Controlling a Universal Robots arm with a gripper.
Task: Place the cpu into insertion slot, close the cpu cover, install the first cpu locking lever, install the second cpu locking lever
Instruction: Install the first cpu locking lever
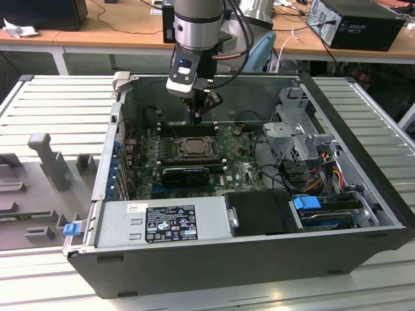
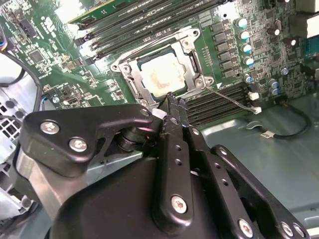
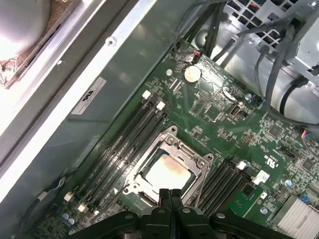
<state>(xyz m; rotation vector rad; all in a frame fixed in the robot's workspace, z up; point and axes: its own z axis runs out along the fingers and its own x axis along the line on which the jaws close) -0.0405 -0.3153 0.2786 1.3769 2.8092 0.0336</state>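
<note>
The cpu (image 2: 162,74) (image 3: 168,172) lies flat in the insertion slot (image 1: 192,148) on the green motherboard (image 1: 241,170), its pale face showing. The silver cpu cover (image 2: 130,78) (image 3: 193,155) lies down around it as a frame. A thin metal locking lever (image 2: 228,95) angles out from one corner of the socket, over the memory slots. My gripper (image 1: 196,116) (image 2: 172,101) (image 3: 169,193) hangs just above the socket's far edge. It is shut, fingertips pressed together, with nothing between them.
Long black memory slots (image 3: 128,133) flank the socket on both sides. A long black card (image 1: 186,173) lies in front of it. The power supply (image 1: 162,220), drive cage (image 1: 299,139), cables (image 3: 271,59) and the case walls (image 1: 109,162) hem in the board.
</note>
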